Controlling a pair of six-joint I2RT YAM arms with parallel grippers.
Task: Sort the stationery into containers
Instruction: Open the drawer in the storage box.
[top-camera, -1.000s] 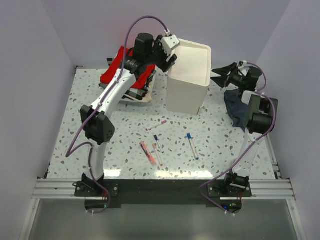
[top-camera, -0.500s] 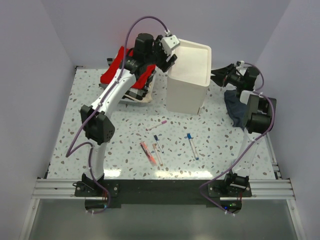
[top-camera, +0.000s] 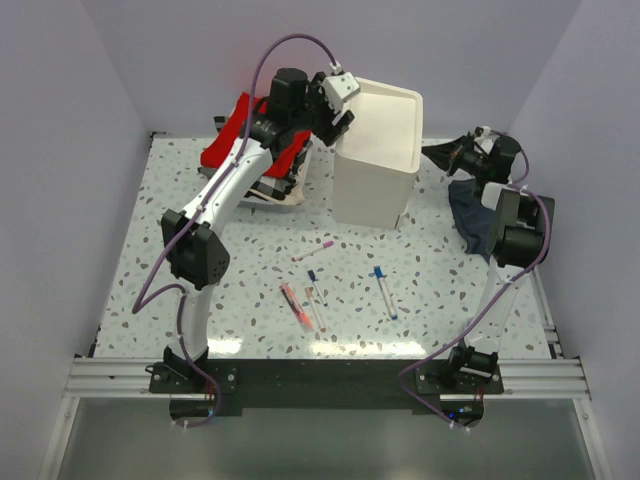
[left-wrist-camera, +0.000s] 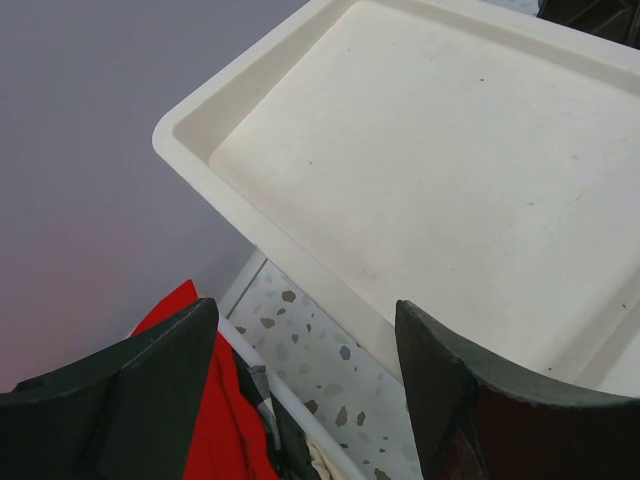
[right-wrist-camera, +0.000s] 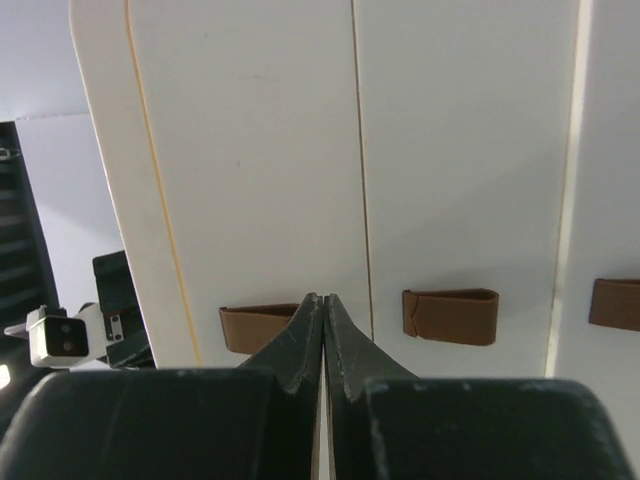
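The containers are the drawers of a tall white box unit (top-camera: 375, 160) at the back centre. Brown handles (right-wrist-camera: 450, 316) show on its front in the right wrist view. My right gripper (right-wrist-camera: 322, 297) is shut, with its tips at the right end of one brown handle (right-wrist-camera: 255, 328); I cannot tell whether it pinches it. In the top view the right gripper (top-camera: 432, 150) points at the unit's right side. My left gripper (left-wrist-camera: 300, 310) hangs open and empty over the unit's top left edge (left-wrist-camera: 300, 250). On the table lie a pink-capped pen (top-camera: 313, 249), a blue-capped pen (top-camera: 385, 291) and an orange-red marker (top-camera: 294, 304).
Red and checked folded cloths (top-camera: 235, 125) are stacked behind my left arm. A dark blue-grey cloth (top-camera: 470, 215) lies at the right under my right arm. Another thin pen (top-camera: 314, 298) lies beside the marker. Walls close in on three sides.
My right gripper's jaws have closed from wide open to fully shut in front of the unit. The left arm and the pens have not moved.
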